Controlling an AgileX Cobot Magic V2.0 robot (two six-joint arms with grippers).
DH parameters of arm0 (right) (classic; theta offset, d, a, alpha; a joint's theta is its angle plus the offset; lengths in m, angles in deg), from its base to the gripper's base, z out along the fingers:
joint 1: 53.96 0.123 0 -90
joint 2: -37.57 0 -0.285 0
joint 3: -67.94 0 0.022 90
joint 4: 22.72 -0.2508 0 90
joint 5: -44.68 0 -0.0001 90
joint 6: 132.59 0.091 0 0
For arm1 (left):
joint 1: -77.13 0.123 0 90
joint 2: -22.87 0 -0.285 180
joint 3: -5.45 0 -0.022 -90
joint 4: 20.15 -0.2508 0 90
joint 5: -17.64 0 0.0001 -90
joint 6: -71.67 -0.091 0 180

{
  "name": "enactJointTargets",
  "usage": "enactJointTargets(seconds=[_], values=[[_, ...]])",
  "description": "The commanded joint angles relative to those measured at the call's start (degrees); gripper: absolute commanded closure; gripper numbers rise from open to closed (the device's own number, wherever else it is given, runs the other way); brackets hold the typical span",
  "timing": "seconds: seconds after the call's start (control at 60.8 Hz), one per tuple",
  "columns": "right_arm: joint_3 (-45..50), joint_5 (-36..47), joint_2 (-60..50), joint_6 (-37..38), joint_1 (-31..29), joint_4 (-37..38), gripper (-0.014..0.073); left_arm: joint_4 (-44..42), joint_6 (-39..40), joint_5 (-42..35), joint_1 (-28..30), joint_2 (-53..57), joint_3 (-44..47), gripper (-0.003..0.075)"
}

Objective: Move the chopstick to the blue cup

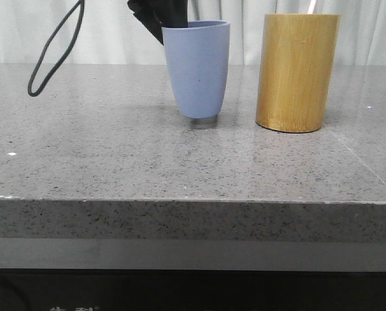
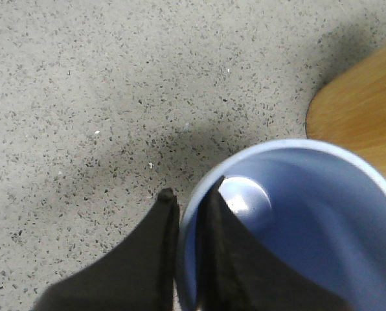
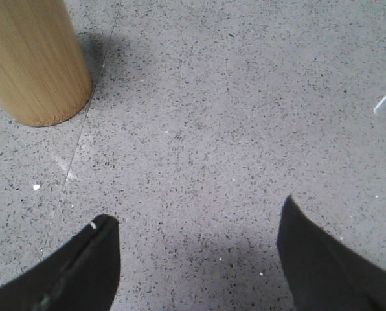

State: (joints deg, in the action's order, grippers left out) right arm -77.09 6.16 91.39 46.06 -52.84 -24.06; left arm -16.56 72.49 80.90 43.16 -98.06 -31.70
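Pale pink, thin, straight chopstick [image 1: 311, 6]: just the tip poking above the rim of the tall cylindrical bamboo-wood holder [image 1: 296, 71], so standing inside it. Well off to the side of both claws, not gripped.

Handling guess: light, stiff, smooth, so likely to swivel or slip in a loose pinch. Best taken on the exposed upper end, pads square across the shaft, then lifted straight up until clear of the holder rim. Long relative to the cups, so needs plenty of lift height and a near-vertical drop into the target.

Matte light blue-lavender tapered plastic cup [image 1: 198, 68] held just above the speckled grey stone desk [image 1: 115, 149], just beside the holder, not touching. Looks light and narrow-based, so easy to tip.

Left claw [image 2: 190, 201]: black fingers pressed nearly together, pinching the cup's wall at the rim, one finger inside, one outside. Front view puts it high behind the cup, coming down from above. Probably steadying the cup for the drop. Cup interior right under the claw, nothing seen in it.

Right claw [image 3: 196, 223]: fingers spread wide, nothing between them, hanging over bare desk and pointing down. Holder off to one side of it, near but not under it. Needs to shift over the holder mouth before any pick.
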Motion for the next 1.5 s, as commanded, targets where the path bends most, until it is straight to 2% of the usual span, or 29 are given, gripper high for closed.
enactJointTargets(seconds=[0.0,0.115,0.181,0.362,0.477,0.789,1.036,1.201,1.48], values=[[-1.9,3.0,0.0,-0.4,-0.2,0.3,0.0067,0.4,0.1,-2.9,-0.2,2.6,-2.0,0.0739],[-1.9,2.8,0.0,-0.4,-0.2,0.3,0.0067,0.4,0.1,-2.9,-0.2,2.5,-2.0,0.0731],[-1.9,2.8,0.0,-0.4,-0.2,0.3,0.0067,0.4,0.1,-2.9,-0.2,2.5,-2.0,0.0686],[-1.9,2.8,0.0,-0.4,-0.2,0.3,0.0067,0.5,0.1,-3.3,-0.2,2.5,-2.0,0.0379],[-1.9,2.8,0.0,-0.4,-0.2,0.3,0.0067,0.5,0.1,-3.6,-0.2,2.5,-2.1,0.0279],[-2.2,2.8,0.0,-0.4,-0.2,0.3,0.0067,-0.8,0.1,-4.3,0.2,5.8,-2.3,0.0279],[-4.7,2.0,0.2,-0.4,-0.2,-3.2,0.0067,-2.1,0.1,-2.6,0.2,13.1,-0.6,0.0279],[-7.9,2.0,1.3,-0.4,-0.2,-4.0,0.0067,-5.1,0.1,-5.4,0.2,21.3,8.8,0.0279],[-12.2,2.0,6.2,-0.4,-0.2,-8.2,0.0067,-5.1,0.4,-18.0,0.2,39.3,32.6,0.0279]])
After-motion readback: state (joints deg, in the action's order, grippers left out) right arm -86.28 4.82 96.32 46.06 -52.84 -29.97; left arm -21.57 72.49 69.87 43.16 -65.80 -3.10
